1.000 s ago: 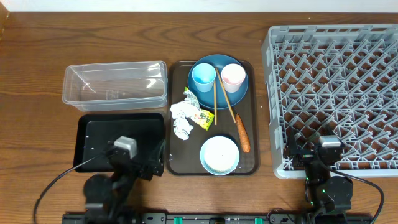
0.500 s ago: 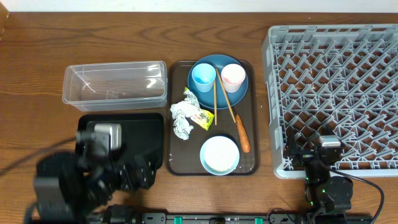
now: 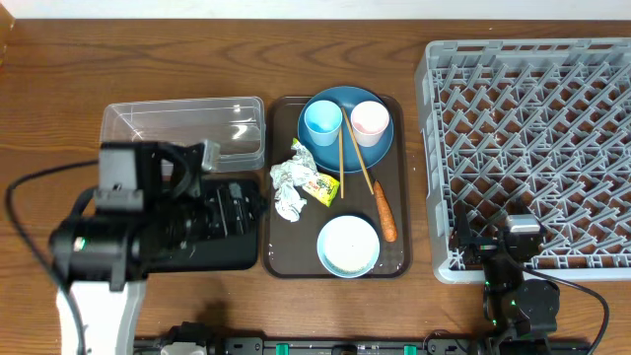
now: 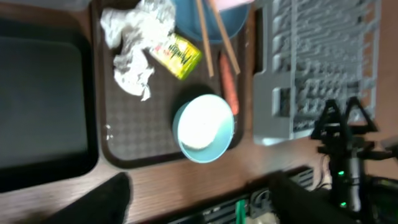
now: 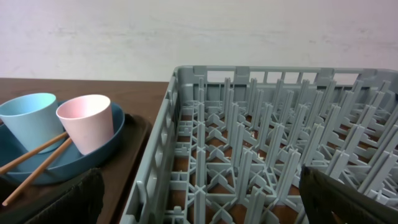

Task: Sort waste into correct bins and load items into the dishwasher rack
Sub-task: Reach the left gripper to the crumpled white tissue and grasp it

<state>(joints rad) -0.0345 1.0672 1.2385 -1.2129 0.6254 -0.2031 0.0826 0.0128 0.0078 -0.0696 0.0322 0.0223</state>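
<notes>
right gripper (image 5: 199, 202): sits at the near right, by the near-left corner of the dishwasher rack (image 3: 532, 148). Fingers wide, nothing between them.

left gripper (image 4: 205, 202): hangs above the black tray (image 4: 43, 93) at the near left. Fingers (image 4: 102, 199) apart with nothing between them. The view is blurred, so I can't tell exactly how wide.

All waste is on the brown serving tray (image 3: 286, 258), just right of the black tray, so the left arm is nearer. Going near to far on it:
- pale blue bowl (image 3: 348, 246): inside looks white, can't tell if that's rice.
- carrot (image 3: 385, 212): right of the bowl, long axis roughly near-far, tip leaning left.
- crumpled tissue (image 3: 289, 187): at the tray's left edge, the closest waste to the left fingers. It lies to their right and slightly far.
- yellow-green wrapper (image 3: 318, 185): touching the tissue on its right.
- chopsticks (image 3: 347, 158): running near-far onto the blue plate (image 3: 345, 148).
- light blue cup (image 3: 322, 120) and pink cup (image 3: 369, 120): upright on the plate.

clear tub (image 3: 182, 130): far left, just beyond the black tray.

My guess is tissue first, with the left arm reaching right.
</notes>
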